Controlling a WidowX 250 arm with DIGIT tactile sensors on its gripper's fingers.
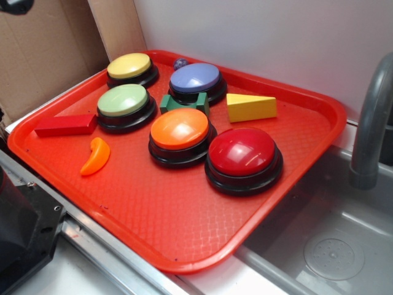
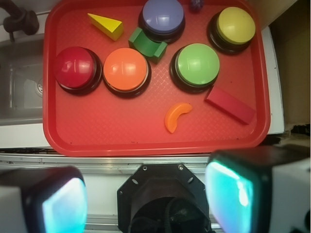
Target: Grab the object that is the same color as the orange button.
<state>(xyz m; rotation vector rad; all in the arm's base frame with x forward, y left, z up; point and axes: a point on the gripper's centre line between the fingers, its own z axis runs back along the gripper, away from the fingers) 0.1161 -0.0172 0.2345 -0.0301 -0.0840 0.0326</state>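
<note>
Ext. cam sits off one corner of the red tray (image 1: 184,246), raised, looking down at an angle toward the white wall; sink and faucet (image 1: 371,123) at right, cardboard at upper left. Fairly close, tray fills most of view.

Wrist cam looks nearly straight down from high up behind the end effector (image 2: 146,204), whose two fingers frame the bottom edge. Left and right are swapped: sink at left.

Both share the whole tray w/ orange button (image 1: 180,129) (image 2: 126,69) etc.
</note>
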